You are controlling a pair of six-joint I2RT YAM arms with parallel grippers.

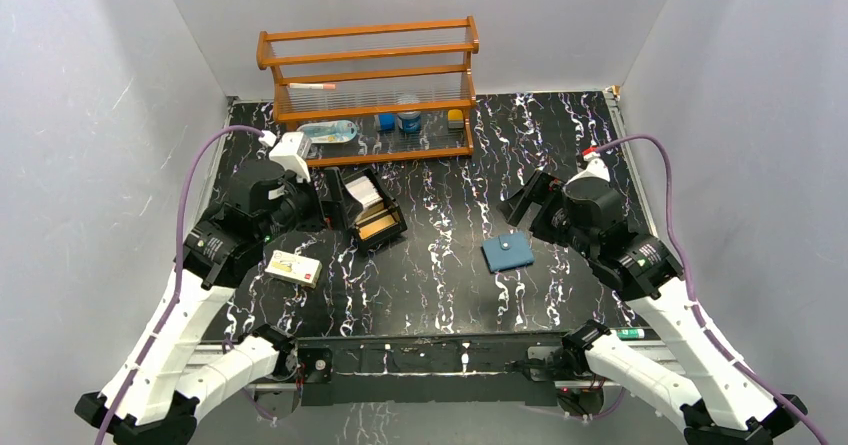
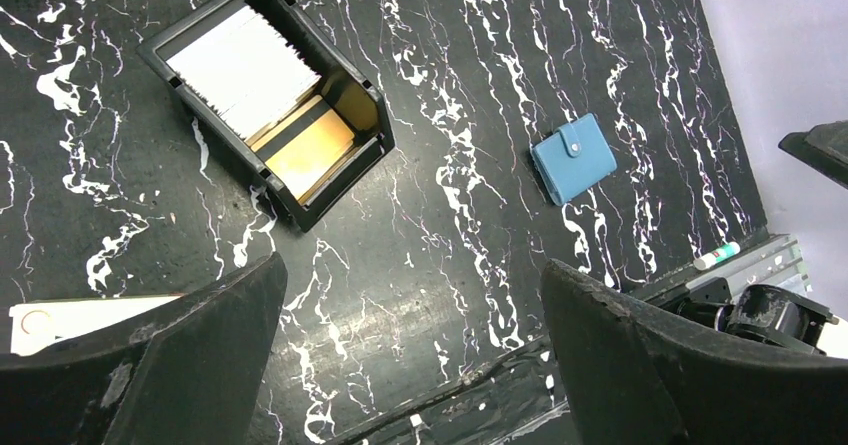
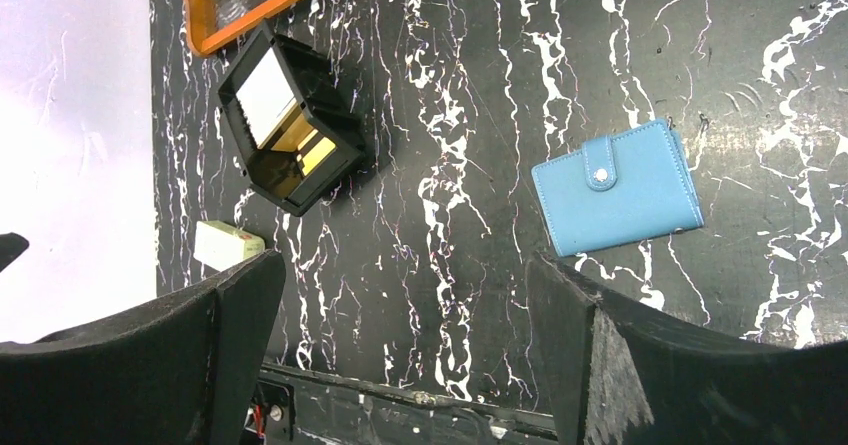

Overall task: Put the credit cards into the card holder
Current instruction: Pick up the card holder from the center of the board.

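Start step: your left hand (image 2: 408, 300), right hand (image 3: 405, 290) both spread, empty. Card holder (image 3: 615, 190) looks snapped shut; unsnap it before fetching credit cards (image 2: 245, 70).

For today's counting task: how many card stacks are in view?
2, both in the black box: a white stack in its far compartment, a tan stack nearer. Others may be hidden.

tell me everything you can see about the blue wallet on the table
The small, flat, roughly square blue wallet looks like stitched leather. It is closed, a tab with a silver snap button folded over one edge. It lies flat on the black white-veined tabletop, close to the right arm's open end effector but untouched by it; nothing rests on it.
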